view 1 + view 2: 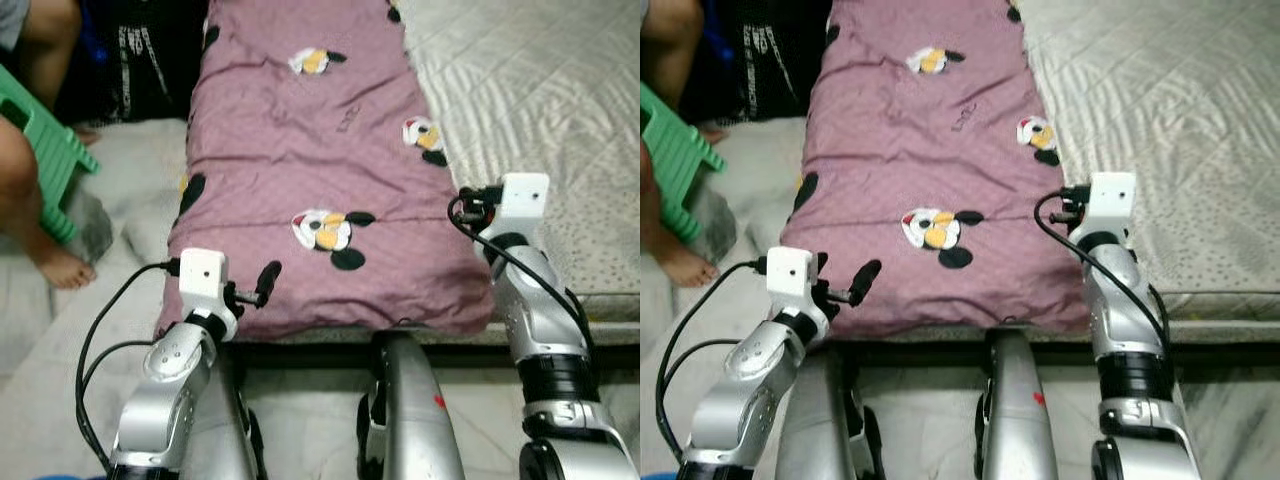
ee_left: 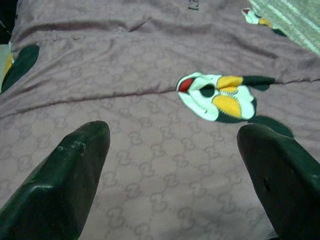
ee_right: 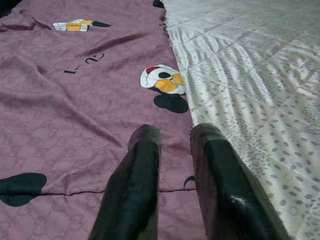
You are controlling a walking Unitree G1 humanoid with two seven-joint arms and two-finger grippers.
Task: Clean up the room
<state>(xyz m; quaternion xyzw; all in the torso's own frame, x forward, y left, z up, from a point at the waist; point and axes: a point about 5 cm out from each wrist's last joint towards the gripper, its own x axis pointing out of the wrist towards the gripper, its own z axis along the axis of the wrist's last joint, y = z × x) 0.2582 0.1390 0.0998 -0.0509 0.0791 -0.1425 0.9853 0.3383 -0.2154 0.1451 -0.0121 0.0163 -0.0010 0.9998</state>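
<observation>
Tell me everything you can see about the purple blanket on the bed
The purple blanket is a mauve, soft-looking quilt with a faint monogram weave and cartoon patches in white, yellow, red and black. It lies flat, folded into a long strip, lightly creased, on the left side of the grey quilted mattress, its near end at the bed's edge. The left gripper hovers open over it; the right gripper, fingers nearly together, is at its right edge.
</observation>
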